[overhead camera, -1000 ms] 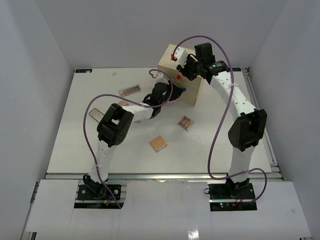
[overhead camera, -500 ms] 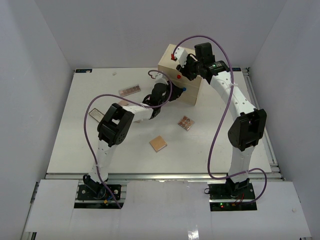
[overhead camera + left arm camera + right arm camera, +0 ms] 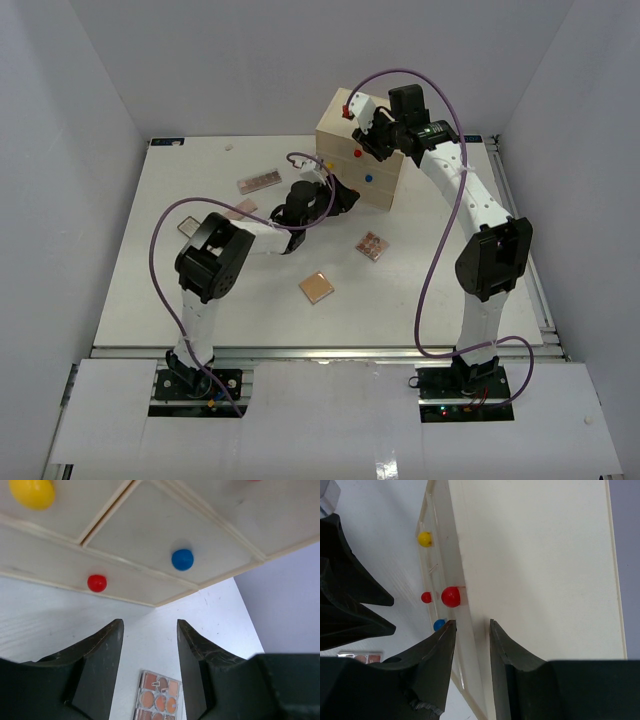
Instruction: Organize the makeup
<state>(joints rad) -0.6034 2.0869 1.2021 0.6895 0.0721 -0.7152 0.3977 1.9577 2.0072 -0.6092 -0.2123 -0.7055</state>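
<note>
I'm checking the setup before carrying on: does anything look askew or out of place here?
The drawer chest sits turned at an angle to the edges of the table, not square to them. One palette, a second palette and a compact lie scattered loose on the table at differing angles. Nothing looks spilled or broken.
</note>
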